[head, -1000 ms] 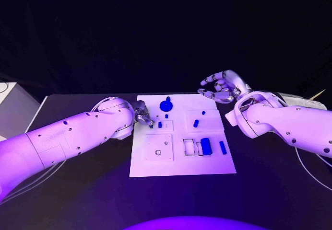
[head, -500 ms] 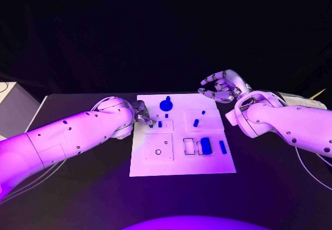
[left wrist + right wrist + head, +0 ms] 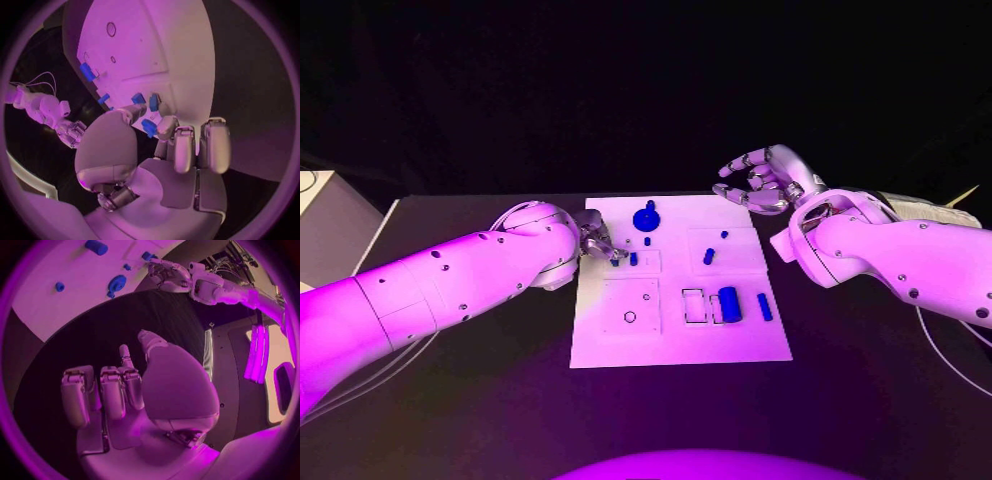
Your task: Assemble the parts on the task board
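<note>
Still both robot hands unmoved

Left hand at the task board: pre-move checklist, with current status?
1. Left hand at the task board left edge: ok.
2. Left fingers touching a small blue part: ok.
3. That part firmly held: cannot tell.
4. Right hand off the board, holding nothing: ok.
5. Blue cylinder lying near the board's right side, clear of both hands: ok.

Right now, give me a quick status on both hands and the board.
Left hand at task board left edge, fingers on a small blue part. Right hand off the board, holding nothing. Nothing in the way.
</note>
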